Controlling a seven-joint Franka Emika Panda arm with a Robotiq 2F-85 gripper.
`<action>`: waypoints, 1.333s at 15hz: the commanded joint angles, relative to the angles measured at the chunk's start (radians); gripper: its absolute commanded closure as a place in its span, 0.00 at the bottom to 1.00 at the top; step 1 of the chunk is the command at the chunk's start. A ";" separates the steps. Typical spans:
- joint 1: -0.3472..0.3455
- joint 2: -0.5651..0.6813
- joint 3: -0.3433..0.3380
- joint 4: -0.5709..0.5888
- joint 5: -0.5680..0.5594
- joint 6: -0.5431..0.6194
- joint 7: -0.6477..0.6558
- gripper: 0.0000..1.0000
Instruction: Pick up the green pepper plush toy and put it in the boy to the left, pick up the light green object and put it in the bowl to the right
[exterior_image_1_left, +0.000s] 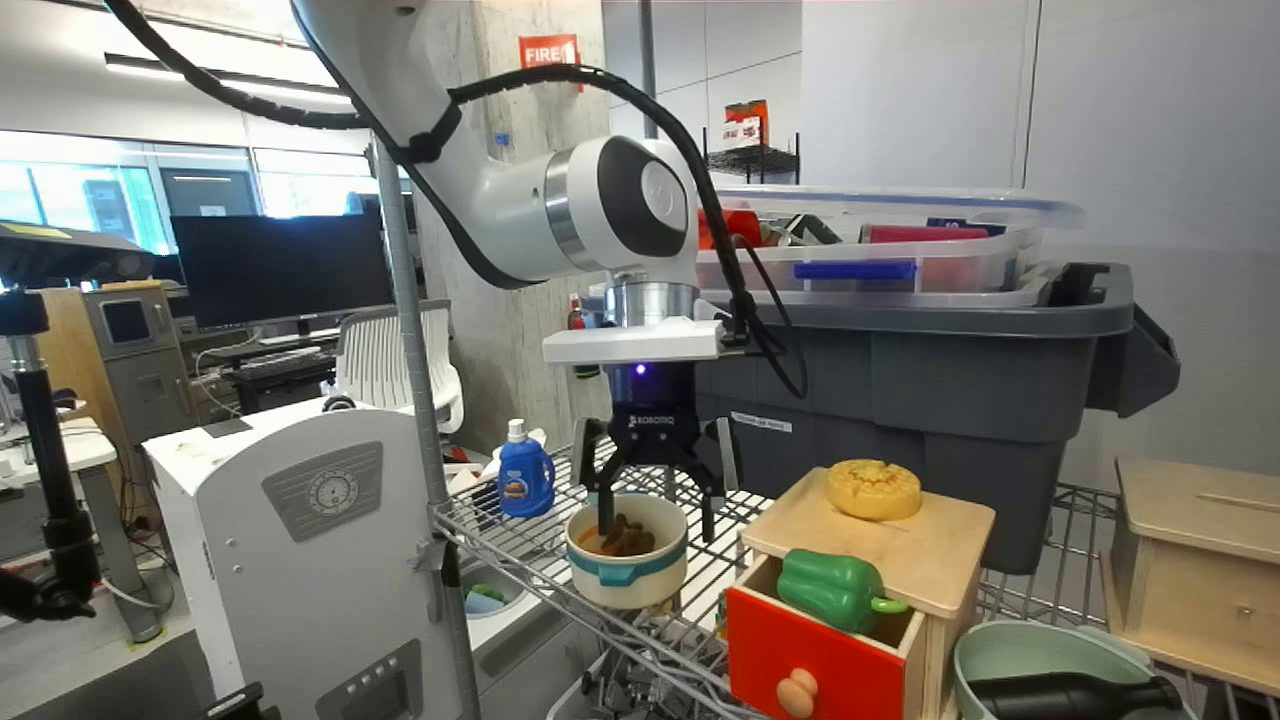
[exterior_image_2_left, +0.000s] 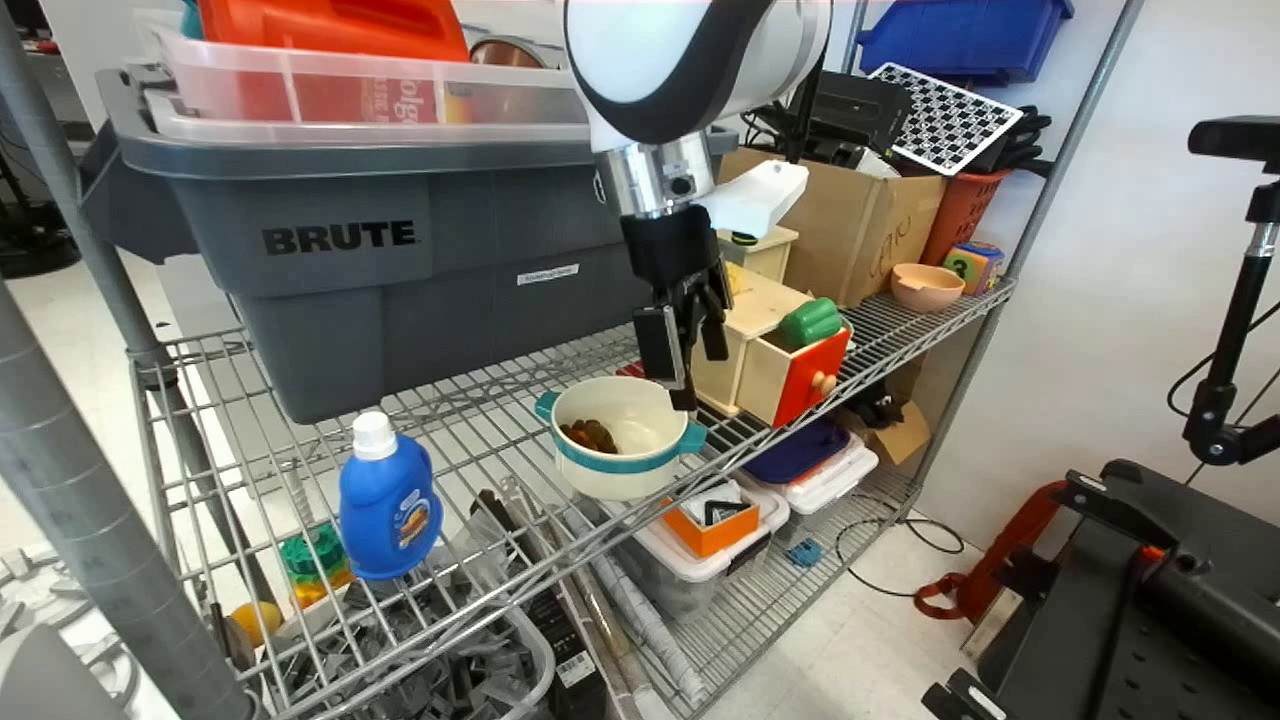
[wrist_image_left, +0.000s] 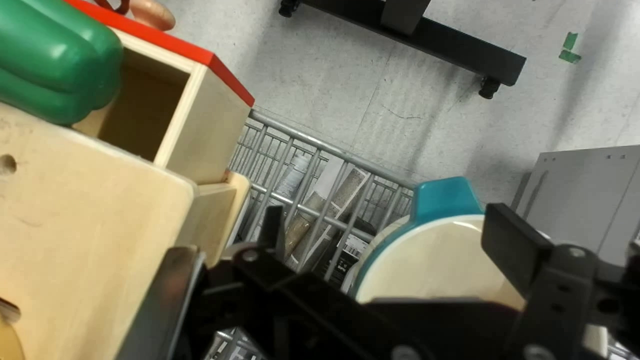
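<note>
The green pepper plush toy (exterior_image_1_left: 826, 592) lies in the open drawer of a small wooden chest. Left of that chest stands a cream pot with a teal band (exterior_image_1_left: 628, 592), with brown lumps (exterior_image_2_left: 588, 436) inside. My gripper (exterior_image_1_left: 658, 518) points down over the right part of the pot, jaws wide apart and nothing between them. One fingertip (wrist_image_left: 515, 245) is over the pot's opening; the other is outside its rim. Whether it dips below the rim I cannot tell. The bowl to the right (exterior_image_1_left: 1030, 645) is grey-green and holds a black bottle (exterior_image_1_left: 1075, 697). The light green object is in view.
The chest's top (exterior_image_1_left: 780, 520) carries a yellow round thing (exterior_image_1_left: 873, 489); its red drawer front (exterior_image_1_left: 815, 655) juts forward. A big grey bin (exterior_image_2_left: 470, 265) stands behind the pot. A blue bottle (exterior_image_2_left: 390, 505) is on the wire shelf, and a peach bowl (exterior_image_2_left: 925, 290) sits farther along.
</note>
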 joint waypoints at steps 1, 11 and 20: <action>0.002 0.002 0.002 0.007 -0.006 -0.002 0.007 0.00; 0.013 0.015 -0.001 0.025 -0.010 0.007 0.019 0.00; 0.032 0.086 0.001 0.081 -0.012 0.016 0.021 0.00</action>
